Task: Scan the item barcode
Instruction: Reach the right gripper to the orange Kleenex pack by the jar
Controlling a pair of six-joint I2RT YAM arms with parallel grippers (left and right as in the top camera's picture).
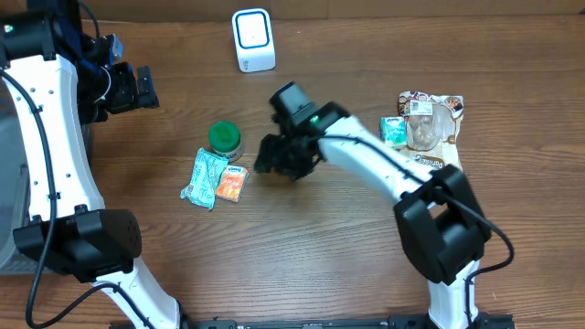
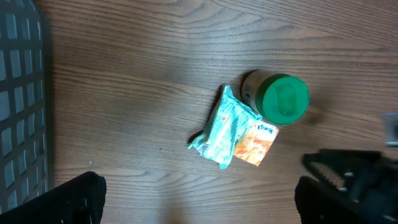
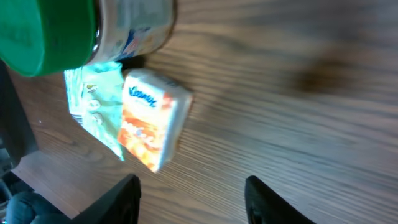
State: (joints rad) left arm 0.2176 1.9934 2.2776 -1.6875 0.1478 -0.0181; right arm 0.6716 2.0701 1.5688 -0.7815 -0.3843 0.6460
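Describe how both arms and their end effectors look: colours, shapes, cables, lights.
Both arms have glossy white link shells, left arm and right arm, joined by bulky black joint housings. Thin black cables run along the links. A small green light glows near the right wrist. The left end effector and right end effector are black and two-fingered.

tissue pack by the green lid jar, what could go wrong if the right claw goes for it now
1. The tissue pack lies against the teal packet, so the right claw might pinch both together.
2. The jar stands close beside them; the claw could knock it over.
3. Nothing sits between the fingers yet, so closing here would probably grab air.
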